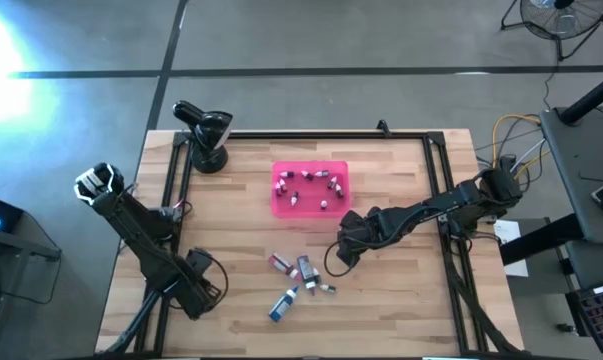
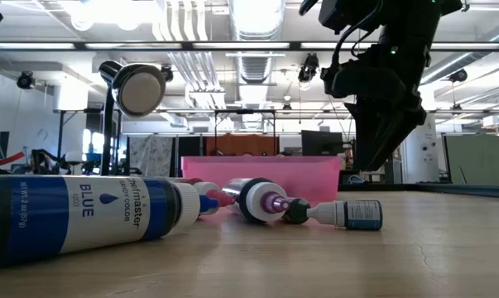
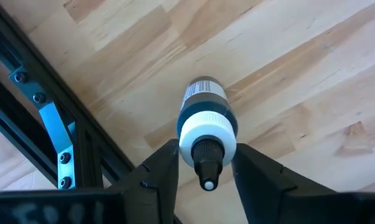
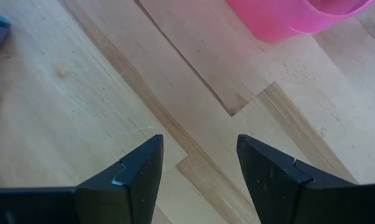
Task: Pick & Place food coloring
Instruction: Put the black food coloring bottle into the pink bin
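Several small food coloring bottles (image 1: 303, 270) lie on their sides on the wood near the table's near edge. In the low view the closest is a blue-labelled one (image 2: 75, 215). More bottles sit inside the pink tray (image 1: 281, 205). My left gripper (image 1: 203, 284) is at the near left, by the frame rail, shut on a dark bottle with a white cap (image 3: 207, 134). My right gripper (image 1: 341, 256) hovers open over bare wood between the tray and the loose bottles. Nothing is between its fingers (image 4: 199, 168). The tray's corner (image 4: 287, 18) lies just beyond them. My left gripper pinches the dark bottle by its white cap (image 3: 206, 142), one finger (image 3: 159, 171) on each side. The fingers come from above, pointing down. The bottle hangs below them clear of the table, body down, with its dark nozzle tip pointing up at the wrist camera.
A black stand with a round head (image 1: 206, 130) rises at the far left corner. Black frame rails (image 1: 171, 190) run along the table's left and right sides. Cables (image 1: 511, 135) lie off the right edge. Bare wood shows right of the loose bottles.
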Robot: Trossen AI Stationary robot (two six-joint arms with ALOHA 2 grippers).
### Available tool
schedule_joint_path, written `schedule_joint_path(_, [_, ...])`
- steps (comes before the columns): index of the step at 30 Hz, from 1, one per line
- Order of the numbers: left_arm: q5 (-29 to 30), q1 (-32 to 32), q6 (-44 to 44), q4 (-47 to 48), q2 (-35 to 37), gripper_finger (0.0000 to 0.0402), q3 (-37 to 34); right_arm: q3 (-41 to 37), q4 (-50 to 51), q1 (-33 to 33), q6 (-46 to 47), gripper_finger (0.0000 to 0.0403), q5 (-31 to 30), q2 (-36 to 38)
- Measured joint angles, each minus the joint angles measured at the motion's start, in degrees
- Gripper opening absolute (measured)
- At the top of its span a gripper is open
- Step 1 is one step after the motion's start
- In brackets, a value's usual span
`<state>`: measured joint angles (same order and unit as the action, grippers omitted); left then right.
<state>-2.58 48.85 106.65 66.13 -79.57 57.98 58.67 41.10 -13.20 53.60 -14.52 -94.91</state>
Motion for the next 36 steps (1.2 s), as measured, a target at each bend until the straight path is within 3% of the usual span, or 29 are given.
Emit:
schedule_joint_path(8, [-0.34, 0.01, 0.02, 0.00, 0.00, 0.0151, -0.02, 0.00, 0.00, -0.01, -0.02, 0.0201, 0.00, 0.00])
schedule_joint_path(23, [3.14, -0.02, 0.53, -0.20, 0.53, 0.0151, 0.08, 0.00, 0.00, 0.01, 0.00, 0.0201, 0.00, 0.00])
schedule_joint_path(36, [1.67, 0.01, 0.35, -0.63, 0.70, 0.0131, 0.18, 0.00, 0.02, 0.00, -0.02, 0.0201, -0.02, 0.00])
